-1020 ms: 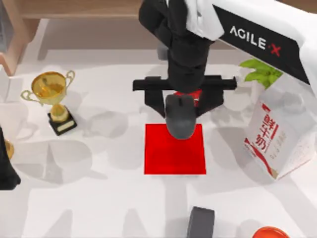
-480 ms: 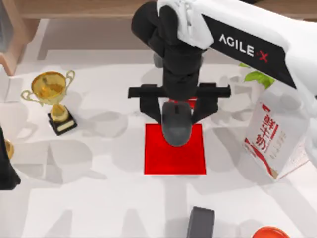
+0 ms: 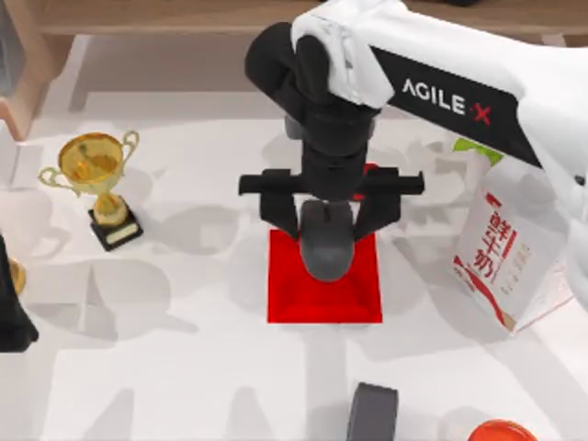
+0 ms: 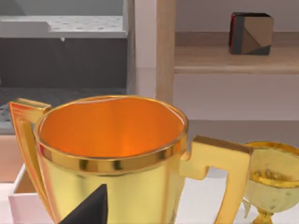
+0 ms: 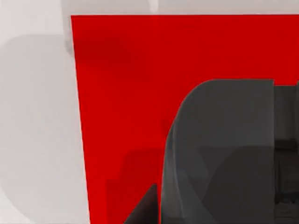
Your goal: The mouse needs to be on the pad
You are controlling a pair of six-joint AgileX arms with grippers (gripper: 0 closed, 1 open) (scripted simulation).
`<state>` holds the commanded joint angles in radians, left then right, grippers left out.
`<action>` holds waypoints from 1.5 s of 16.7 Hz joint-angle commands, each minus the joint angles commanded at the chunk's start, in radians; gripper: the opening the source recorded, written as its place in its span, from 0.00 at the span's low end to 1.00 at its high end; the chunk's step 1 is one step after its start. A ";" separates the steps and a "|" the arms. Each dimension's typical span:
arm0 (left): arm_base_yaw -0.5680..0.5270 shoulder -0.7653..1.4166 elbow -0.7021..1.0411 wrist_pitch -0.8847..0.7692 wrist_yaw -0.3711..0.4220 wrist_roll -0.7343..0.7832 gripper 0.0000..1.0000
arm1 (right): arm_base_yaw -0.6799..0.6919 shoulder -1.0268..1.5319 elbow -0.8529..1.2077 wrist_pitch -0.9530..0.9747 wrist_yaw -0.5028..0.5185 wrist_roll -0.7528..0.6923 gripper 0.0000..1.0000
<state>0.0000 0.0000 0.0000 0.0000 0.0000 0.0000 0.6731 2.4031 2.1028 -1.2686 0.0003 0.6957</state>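
We see a white desk (image 3: 184,367) crossed by soft grey shadows under even light. Along its far edge runs a pale wooden shelf unit (image 3: 138,16), with an upright wooden post (image 4: 165,51) and a horizontal board (image 4: 233,59) in the left wrist view. On that board sits a small dark cube with tan faces (image 4: 251,33). Beside the post we note a grey perforated rack (image 4: 60,28) against a plain light wall (image 4: 205,14).

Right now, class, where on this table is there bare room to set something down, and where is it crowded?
Bare table lies between the trophy and the pad, running toward the near edge. The right side is crowded: milk carton, grey block, and the right gripper holding the mouse.
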 joint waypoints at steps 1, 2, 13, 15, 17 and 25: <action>0.000 0.000 0.000 0.000 0.000 0.000 1.00 | 0.001 0.001 -0.011 0.011 0.000 0.000 0.00; 0.000 0.000 0.000 0.000 0.000 0.000 1.00 | 0.001 0.002 -0.022 0.021 0.000 0.001 0.00; 0.000 0.000 0.000 0.000 0.000 0.000 1.00 | 0.007 0.009 -0.079 0.082 0.001 0.002 0.15; 0.000 0.000 0.000 0.000 0.000 0.000 1.00 | 0.007 0.009 -0.079 0.082 0.001 0.002 0.30; 0.000 0.000 0.000 0.000 0.000 0.000 1.00 | 0.007 0.009 -0.079 0.082 0.001 0.002 0.45; 0.000 0.000 0.000 0.000 0.000 0.000 1.00 | 0.007 0.009 -0.079 0.082 0.001 0.002 1.00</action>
<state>0.0000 0.0000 0.0000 0.0000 0.0000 0.0000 0.6800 2.4120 2.0241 -1.1862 0.0018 0.6974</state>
